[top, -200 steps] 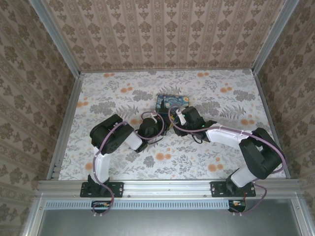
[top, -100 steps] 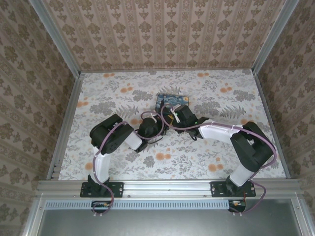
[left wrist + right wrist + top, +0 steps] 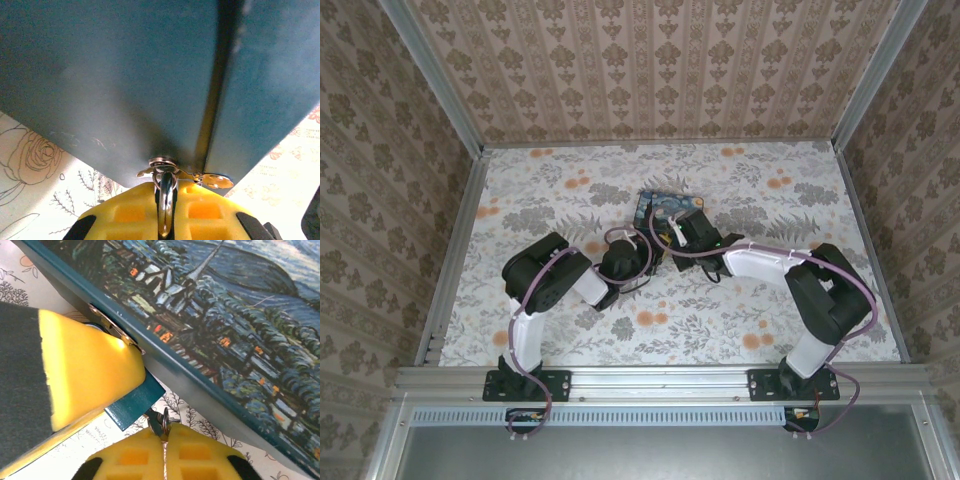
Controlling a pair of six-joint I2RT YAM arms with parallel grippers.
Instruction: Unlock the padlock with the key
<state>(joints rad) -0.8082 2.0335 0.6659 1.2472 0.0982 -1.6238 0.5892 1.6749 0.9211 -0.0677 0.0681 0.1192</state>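
- The right gripper (image 3: 164,436) has moved in toward the box (image 3: 670,207) at the centre of the top view. Its fingers have closed and now pinch the key (image 3: 160,424), lower centre of the right wrist view.
- The key meets the lower corner of the padlock (image 3: 134,402), just upper left of it at the box edge. Whether it is fully seated cannot be told.
- The left gripper (image 3: 167,210) is clamped on the padlock, with the shackle (image 3: 166,192) between its fingers.
- Judgement: both parts are secured, and turning the key comes next.
- The table (image 3: 740,310) has a grey floral cover with orange blooms. Patterned walls (image 3: 660,60) enclose three sides.
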